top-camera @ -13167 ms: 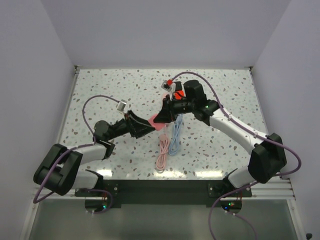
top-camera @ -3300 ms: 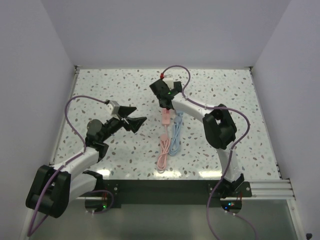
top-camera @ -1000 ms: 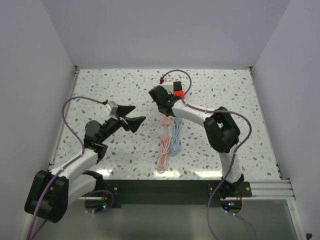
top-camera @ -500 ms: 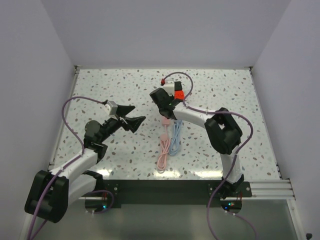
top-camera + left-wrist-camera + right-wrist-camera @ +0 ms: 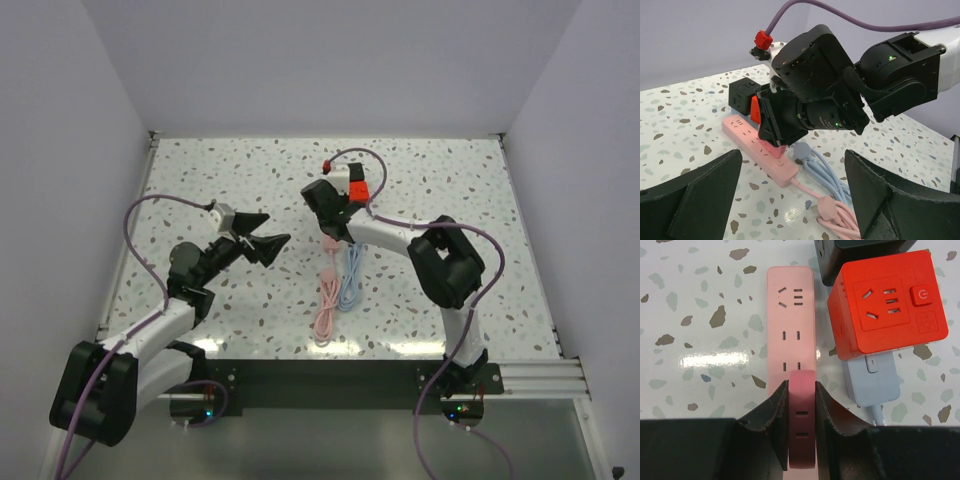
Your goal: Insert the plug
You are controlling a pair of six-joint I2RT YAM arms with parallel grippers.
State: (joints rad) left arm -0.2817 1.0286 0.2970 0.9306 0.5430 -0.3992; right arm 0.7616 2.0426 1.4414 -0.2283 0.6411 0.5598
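My right gripper (image 5: pixel 802 386) is shut on a pink plug (image 5: pixel 802 430) that has two slots in its upper face. It holds the plug upright over the middle of the pink power strip (image 5: pixel 791 325). In the left wrist view the pink plug (image 5: pixel 771 148) rests against the pink power strip (image 5: pixel 765 161); its prongs are hidden. From the top view the right gripper (image 5: pixel 328 208) covers the strip's far end. My left gripper (image 5: pixel 268 243) hangs open to the left of the strip, nothing between its fingers (image 5: pixel 695 197).
A red cube socket (image 5: pixel 887 305) sits on a light blue adapter (image 5: pixel 872 382) right of the strip, with a black cube (image 5: pixel 865 255) behind it. Coiled pink cable (image 5: pixel 325 305) and blue cable (image 5: pixel 350 280) lie nearer the arm bases.
The right wrist has moved well down and across to the strip with the plug still in its grip. The left arm has moved off to the left.
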